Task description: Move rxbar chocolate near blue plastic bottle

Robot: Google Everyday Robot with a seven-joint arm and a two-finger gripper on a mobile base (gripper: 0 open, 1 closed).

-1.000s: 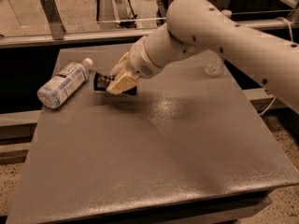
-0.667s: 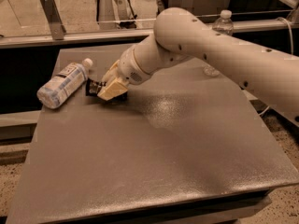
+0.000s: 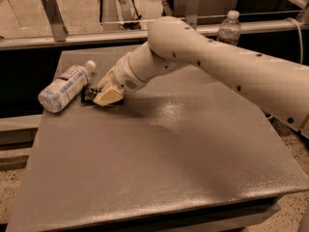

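End effector (image 3: 102, 97) beside blue plastic bottle (image 3: 63, 87), rxbar chocolate (image 3: 88, 95) half hidden

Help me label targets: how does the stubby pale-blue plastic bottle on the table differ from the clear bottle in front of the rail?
The stubby pale-blue plastic bottle lies on its side on the grey table; the clear plastic bottle stands upright beyond it, in front of the rail. The gripper sits right beside the pale-blue bottle, far from the clear one. Both have white caps.

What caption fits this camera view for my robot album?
Robot gripper low over the gray table, rxbar chocolate at its tip, just beside the lying blue plastic bottle.
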